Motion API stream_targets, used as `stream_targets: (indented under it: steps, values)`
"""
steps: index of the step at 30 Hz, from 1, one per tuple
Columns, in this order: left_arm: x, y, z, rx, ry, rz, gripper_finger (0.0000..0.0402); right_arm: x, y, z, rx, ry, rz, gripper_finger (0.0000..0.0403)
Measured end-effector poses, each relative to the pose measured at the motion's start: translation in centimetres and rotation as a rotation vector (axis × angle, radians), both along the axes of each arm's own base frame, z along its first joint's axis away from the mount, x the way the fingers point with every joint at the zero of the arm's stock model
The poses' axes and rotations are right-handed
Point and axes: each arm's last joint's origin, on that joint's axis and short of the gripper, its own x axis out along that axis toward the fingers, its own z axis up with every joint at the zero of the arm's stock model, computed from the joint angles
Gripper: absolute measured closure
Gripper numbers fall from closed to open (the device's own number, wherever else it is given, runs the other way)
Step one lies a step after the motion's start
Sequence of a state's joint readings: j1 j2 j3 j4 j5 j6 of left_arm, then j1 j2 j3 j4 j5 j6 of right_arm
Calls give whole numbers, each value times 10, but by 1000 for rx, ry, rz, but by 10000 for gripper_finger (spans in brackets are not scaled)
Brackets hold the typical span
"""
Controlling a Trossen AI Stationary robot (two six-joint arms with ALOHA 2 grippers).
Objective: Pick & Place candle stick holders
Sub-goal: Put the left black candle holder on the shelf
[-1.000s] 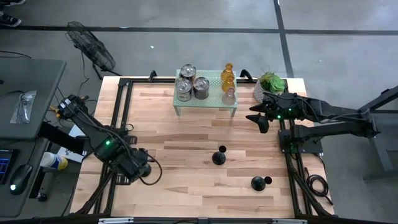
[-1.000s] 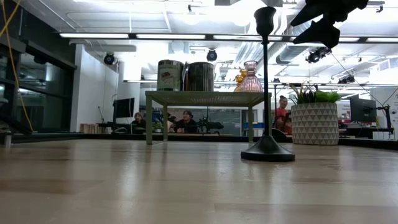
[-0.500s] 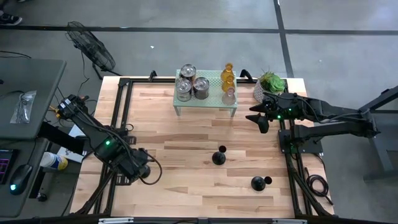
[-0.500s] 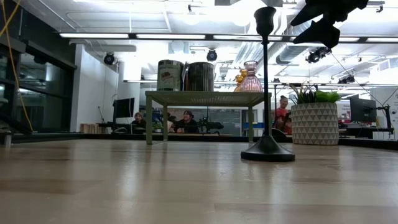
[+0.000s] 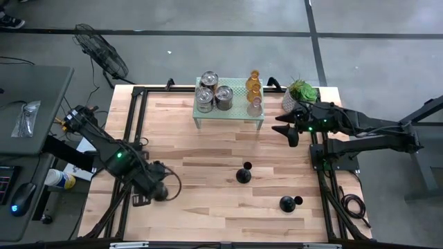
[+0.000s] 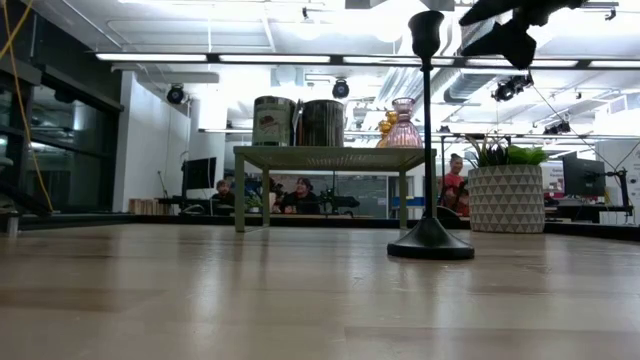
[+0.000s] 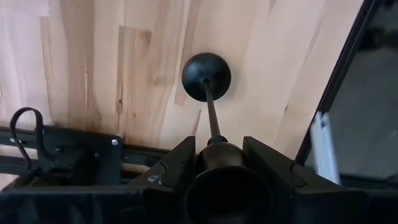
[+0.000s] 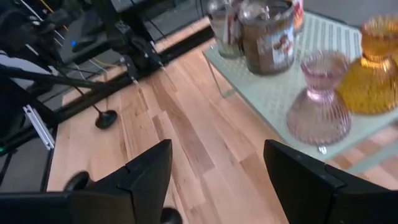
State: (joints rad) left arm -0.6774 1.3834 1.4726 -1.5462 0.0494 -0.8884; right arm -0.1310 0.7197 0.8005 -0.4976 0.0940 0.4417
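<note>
Gripping a black candlestick — clear only from its wrist — left gripper; right gripper wide.

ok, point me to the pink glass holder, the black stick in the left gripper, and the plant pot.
pink glass holder [image 8: 318, 112], right wrist view, on its ribbed flared base.
black stick [image 7: 206, 73], left wrist view, on its round base.
plant pot [image 6: 505, 198], low view, on the patterned white wall.

Pale, streaked wood tabletop framed in black. Black slim-stemmed candle sticks at lower centre and lower right. Pale green perforated rack at upper centre, bearing shiny silver cups, amber glass holder, ribbed pink glass holder. Green plant in white pot, upper right.
</note>
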Motion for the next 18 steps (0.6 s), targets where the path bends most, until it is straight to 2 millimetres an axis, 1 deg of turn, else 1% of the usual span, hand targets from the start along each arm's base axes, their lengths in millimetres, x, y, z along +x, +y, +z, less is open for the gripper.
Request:
stream_targets:
  steps: [4, 7, 12, 18]
  values:
    - [9, 13, 12, -22, -27, 85, 284, 6, -1, 4, -23, -53, 8, 156]
    - [14, 24, 16, -39, -18, 134, 284, 16, 1, 6, -33, -92, 42, 156]
    - [23, 38, 17, -98, 8, 192, 284, 47, 15, 8, -112, -175, 155, 156]
    - [31, 56, 18, -131, 21, 270, 284, 88, 36, 2, -178, -282, 204, 156]
